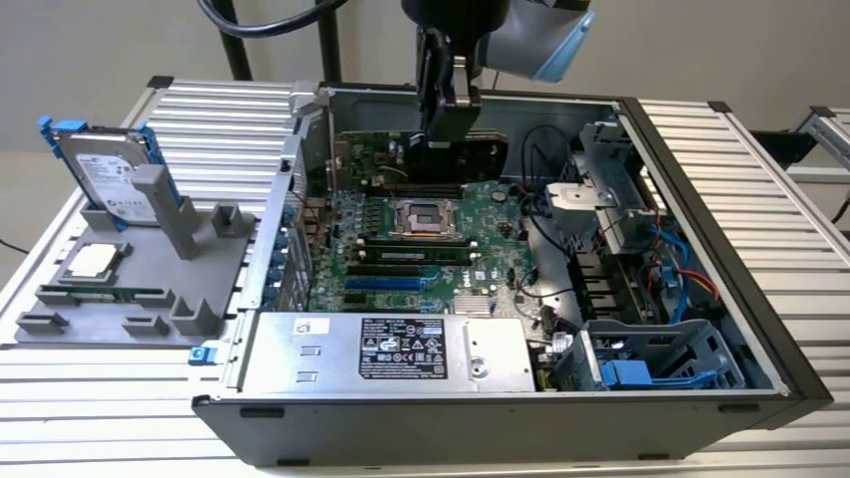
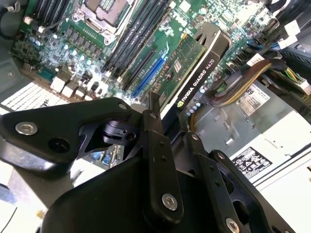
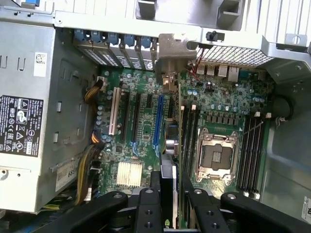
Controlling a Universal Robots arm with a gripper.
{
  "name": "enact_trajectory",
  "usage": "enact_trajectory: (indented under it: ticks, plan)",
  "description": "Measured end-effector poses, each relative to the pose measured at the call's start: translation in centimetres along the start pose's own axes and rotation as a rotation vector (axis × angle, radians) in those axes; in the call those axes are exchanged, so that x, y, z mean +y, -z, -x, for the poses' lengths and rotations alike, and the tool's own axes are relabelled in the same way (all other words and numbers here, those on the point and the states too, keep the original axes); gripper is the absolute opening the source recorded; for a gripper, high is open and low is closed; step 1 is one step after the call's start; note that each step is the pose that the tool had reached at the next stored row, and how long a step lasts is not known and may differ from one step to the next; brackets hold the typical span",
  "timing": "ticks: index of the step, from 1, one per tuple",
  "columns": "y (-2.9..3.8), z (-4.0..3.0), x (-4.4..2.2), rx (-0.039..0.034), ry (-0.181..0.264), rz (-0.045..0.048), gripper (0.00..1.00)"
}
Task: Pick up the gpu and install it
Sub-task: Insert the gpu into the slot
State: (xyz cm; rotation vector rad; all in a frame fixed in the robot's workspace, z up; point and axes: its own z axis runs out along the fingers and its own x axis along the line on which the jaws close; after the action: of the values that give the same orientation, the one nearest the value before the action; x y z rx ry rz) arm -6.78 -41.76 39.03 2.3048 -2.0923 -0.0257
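1. In the exterior view, the black gripper [image 1: 449, 118] is hanging at twelve o'clock over the open computer case [image 1: 465, 428]. Its fingers are closing narrowly on the upper edge of the gpu [image 1: 465, 157]. The thin, flat card is standing upright over the green motherboard [image 1: 398, 254], just beyond the square metal CPU socket [image 1: 428, 211]. A boxy silver power supply [image 1: 385, 351] is lying at six o'clock inside the case. At nine o'clock, on the ribbed aluminium table [image 1: 743, 159], a matte grey fixture tray [image 1: 119, 299] is carrying a silver hard drive [image 1: 113, 179] with blue rails, standing on edge.

2. In the second wrist view, the gripper [image 2: 170, 119] is showing two matte black, bolted fingers [image 2: 158, 145] pinching the gpu [image 2: 192, 60] with a gap only as wide as the card. The card is stretching away from them, presenting a glossy green circuit face and a black cooler block with a rounded corner. The motherboard [image 2: 73, 58] is lying beneath, lined with long black slots and one blue slot [image 2: 148, 77].

3. In the first wrist view, the gpu [image 3: 168, 170] is appearing edge-on as a slim strip between the fingers [image 3: 147, 204], cooler on one side. It is running parallel to the motherboard's slots, beside a finned silver heatsink [image 3: 129, 174]. Whether its lower edge is touching a slot cannot be told.
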Motion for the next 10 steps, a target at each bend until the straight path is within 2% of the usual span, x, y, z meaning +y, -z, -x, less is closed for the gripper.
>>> enact_trajectory:
  ticks: [4,10]
  plan:
    - [-0.22,0.05,-0.02,-0.0004,-0.005,-0.0039,0.0]
    - [-0.51,0.2,-0.04,-0.0018,-0.053,-0.0036,0.0]
